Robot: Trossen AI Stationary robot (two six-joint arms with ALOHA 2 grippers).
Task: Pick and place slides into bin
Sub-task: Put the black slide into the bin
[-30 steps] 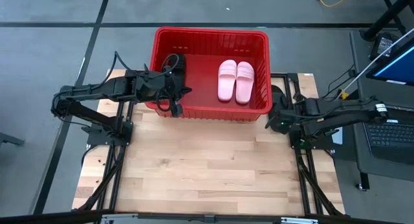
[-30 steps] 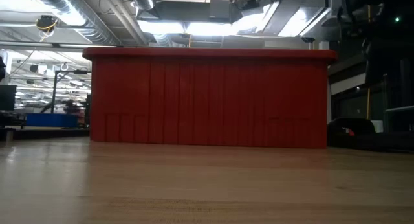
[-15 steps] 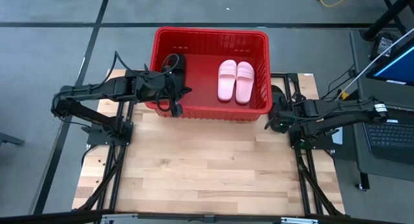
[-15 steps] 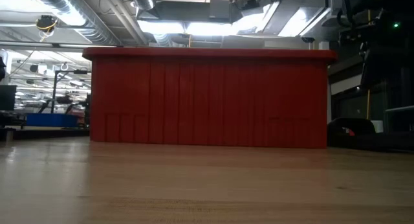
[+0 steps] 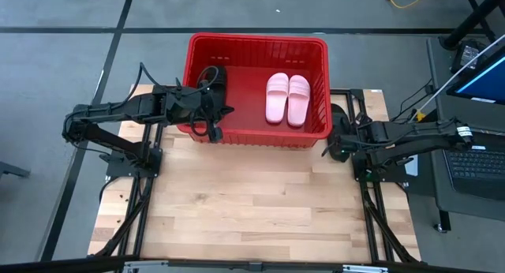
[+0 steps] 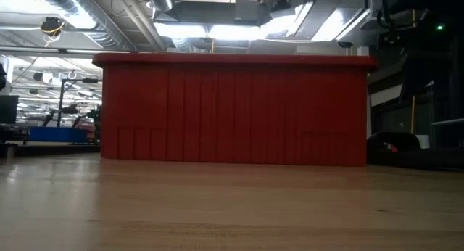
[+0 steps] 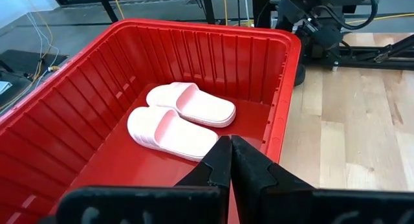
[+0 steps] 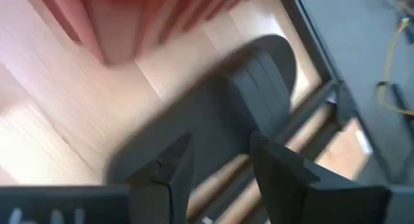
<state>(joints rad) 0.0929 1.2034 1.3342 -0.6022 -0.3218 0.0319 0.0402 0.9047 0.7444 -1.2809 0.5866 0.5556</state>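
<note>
The red bin (image 5: 256, 135) stands at the table's far middle. Two pale pink slides (image 5: 287, 98) lie side by side, soles down, on its floor at the right; they also show in the left wrist view (image 7: 181, 117). A black slide (image 5: 215, 74) lies in the bin's left part. Another black slide (image 5: 341, 115) lies on the table just right of the bin; it is blurred in the right wrist view (image 8: 259, 81). My left gripper (image 7: 229, 143) is shut and empty above the bin's near left corner (image 5: 223, 110). My right gripper (image 8: 220, 166) is open just near of that black slide (image 5: 326, 151).
The bin's thick rim (image 6: 232, 60) and tall ribbed wall fill the low view. Bare wooden table (image 5: 252, 202) lies on the near side of the bin. A laptop (image 5: 473, 158) sits past the table's right edge.
</note>
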